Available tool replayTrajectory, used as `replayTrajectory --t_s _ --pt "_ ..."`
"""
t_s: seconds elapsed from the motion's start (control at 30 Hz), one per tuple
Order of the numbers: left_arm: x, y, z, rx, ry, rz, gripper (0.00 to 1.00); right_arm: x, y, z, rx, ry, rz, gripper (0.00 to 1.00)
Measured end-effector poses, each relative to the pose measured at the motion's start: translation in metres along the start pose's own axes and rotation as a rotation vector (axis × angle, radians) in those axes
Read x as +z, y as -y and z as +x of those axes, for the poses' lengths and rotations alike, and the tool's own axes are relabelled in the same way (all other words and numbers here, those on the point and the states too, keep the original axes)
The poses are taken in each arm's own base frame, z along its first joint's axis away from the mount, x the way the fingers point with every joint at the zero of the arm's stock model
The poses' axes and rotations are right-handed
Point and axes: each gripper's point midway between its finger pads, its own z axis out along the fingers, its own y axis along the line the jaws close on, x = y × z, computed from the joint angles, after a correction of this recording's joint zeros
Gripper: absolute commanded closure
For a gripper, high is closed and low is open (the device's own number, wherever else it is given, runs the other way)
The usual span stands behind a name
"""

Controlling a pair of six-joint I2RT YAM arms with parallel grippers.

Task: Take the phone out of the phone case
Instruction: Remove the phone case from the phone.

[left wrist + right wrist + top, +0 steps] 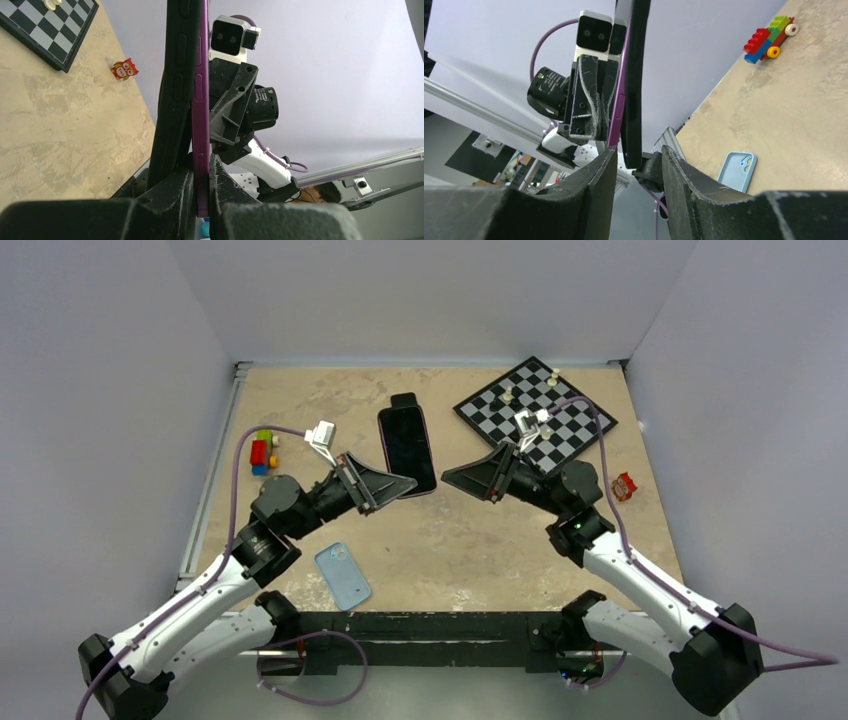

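A purple phone with a black case is held on edge above the table's middle. My left gripper point(398, 483) is shut on the purple phone point(200, 100); in the left wrist view its fingers point(172, 195) pinch the phone's edge, and the black case point(172, 95) stands slightly apart from the phone at the near end. My right gripper point(452, 477) is open just to the phone's right. In the right wrist view its jaws stand apart at either side of the black case's lower end point(632, 100), not touching it; the purple phone point(617, 112) shows behind it.
A light blue empty phone case point(343, 575) lies on the table near the left arm's base. A chessboard point(536, 412) with a few pieces sits at the back right. A brick toy car point(262, 451) is at the left, and a small red owl figure point(624, 485) at the right.
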Motion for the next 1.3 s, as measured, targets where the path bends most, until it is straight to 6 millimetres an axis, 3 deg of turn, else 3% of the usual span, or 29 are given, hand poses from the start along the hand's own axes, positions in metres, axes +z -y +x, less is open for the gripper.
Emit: replayTrajectory --t_s 0.23,0.37,0.5,1.03,1.3 --pt "0.003 -0.007 0.002 -0.036 -0.001 -0.01 1.0 0.01 -0.006 0.011 0.015 -0.033 -0.046 0.59" --pt "0.004 -0.006 0.001 -0.039 0.0 -0.003 1.0 0.011 -0.008 0.015 0.017 -0.042 -0.057 0.48" --pt "0.004 -0.004 0.0 -0.039 0.003 0.005 1.0 0.008 -0.011 0.015 0.011 -0.034 -0.062 0.45" --pt "0.003 -0.003 -0.002 -0.038 0.02 0.006 1.0 0.004 -0.004 0.025 0.026 -0.045 -0.06 0.6" --pt "0.003 0.001 -0.004 -0.036 0.027 0.021 1.0 0.011 -0.001 0.032 0.059 -0.063 -0.076 0.61"
